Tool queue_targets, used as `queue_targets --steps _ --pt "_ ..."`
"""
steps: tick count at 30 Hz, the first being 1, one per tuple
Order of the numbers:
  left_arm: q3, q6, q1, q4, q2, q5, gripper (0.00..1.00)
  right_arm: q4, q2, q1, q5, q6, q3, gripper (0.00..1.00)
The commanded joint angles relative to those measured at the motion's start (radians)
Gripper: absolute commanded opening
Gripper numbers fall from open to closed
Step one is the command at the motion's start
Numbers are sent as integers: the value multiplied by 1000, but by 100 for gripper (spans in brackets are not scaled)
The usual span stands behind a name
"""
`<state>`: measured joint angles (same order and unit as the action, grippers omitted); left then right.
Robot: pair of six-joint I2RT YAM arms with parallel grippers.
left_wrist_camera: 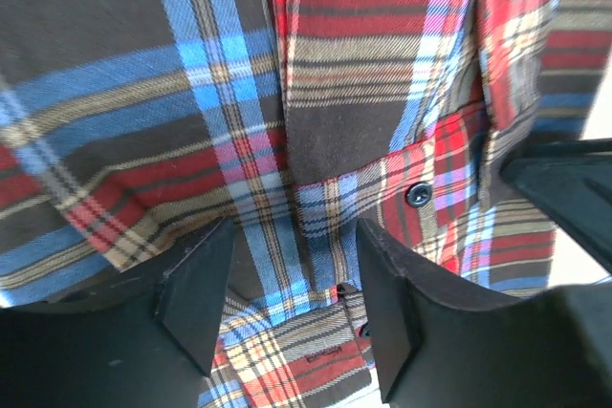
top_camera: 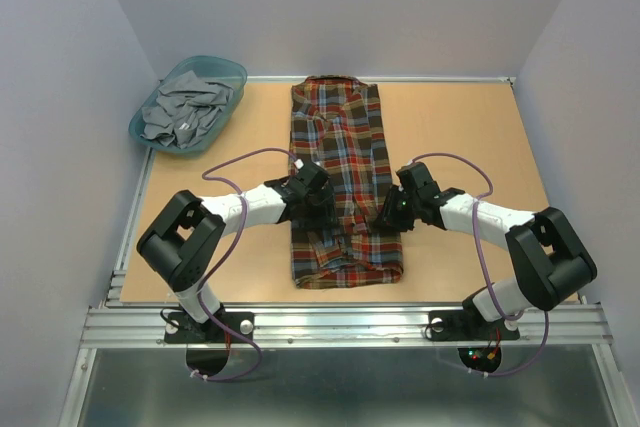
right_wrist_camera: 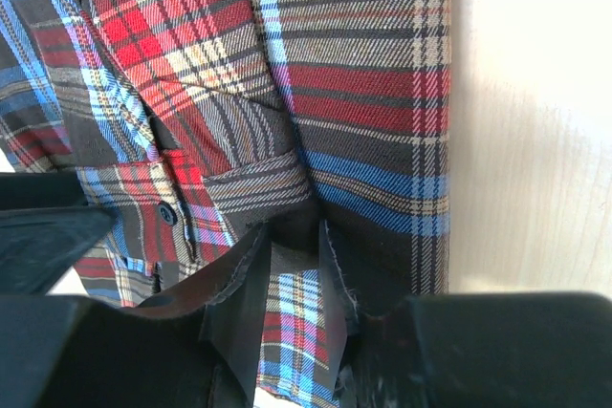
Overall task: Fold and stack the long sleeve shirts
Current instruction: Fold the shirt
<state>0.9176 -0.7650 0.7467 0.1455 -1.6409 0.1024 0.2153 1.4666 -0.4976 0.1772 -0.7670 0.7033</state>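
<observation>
The left gripper (left_wrist_camera: pixel 292 231) is held partly open, its fingers (left_wrist_camera: pixel 196 303) set down on the plaid flannel shirt (top_camera: pixel 340 127) with a band of cloth showing in the gap; no pinch is seen. The right gripper (right_wrist_camera: pixel 292 236) is nearly closed, and a raised fold of the same shirt lies between its fingers. The two grippers are placed close together over the shirt, which is spread lengthwise from behind them to the far edge of the wooden table (top_camera: pixel 470 137). A dark button (left_wrist_camera: pixel 418 194) is seen just ahead of the left gripper. A teal plastic basket (top_camera: pixel 235 72) of grey garments (top_camera: pixel 185 112) is set well beyond the left gripper, away from the shirt. From above, both sets of fingertips are hidden by the wrists; a dark shape at the edge of each wrist view is part of the other gripper
</observation>
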Motion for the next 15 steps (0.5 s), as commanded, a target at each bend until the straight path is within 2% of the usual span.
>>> queue_targets --steps 1,6,8,15 --pt "50 -10 16 -4 -3 22 62 -45 -3 4 -2 3 -1 32" --pt "50 -17 31 11 -7 28 52 -47 -8 4 -1 5 1 24" --pt "47 -25 33 11 -2 34 40 -45 -8 5 -2 5 2 22" --pt "53 -31 48 11 -7 53 33 -48 0 4 7 11 5 13"
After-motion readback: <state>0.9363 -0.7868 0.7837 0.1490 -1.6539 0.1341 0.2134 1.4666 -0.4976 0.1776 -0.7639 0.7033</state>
